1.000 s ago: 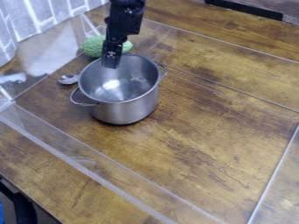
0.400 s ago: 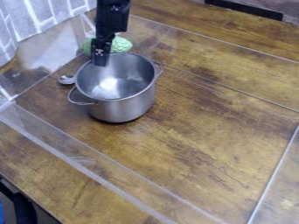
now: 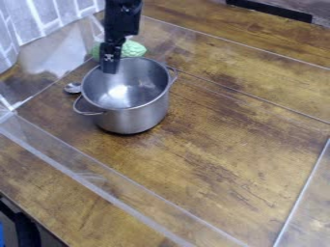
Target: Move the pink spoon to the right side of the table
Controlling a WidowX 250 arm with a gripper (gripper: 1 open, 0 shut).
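Observation:
My gripper hangs from the black arm over the far-left rim of the steel pot. Its fingers are close together, and nothing shows between the tips. The gripper's tip is at the height of the rim, just above the inside of the pot. All this is on the left part of the dark-brown wooden table.
A green knobbly item lies behind the pot, partly hidden by the arm. The pot's grey handle sticks out to the left. A pale cloth lies at the far left. Glossy strips cross the tabletop.
The gripper has moved a little to the left, from over the back of the pot to its far-left rim. The pot has shifted slightly to the left as well.

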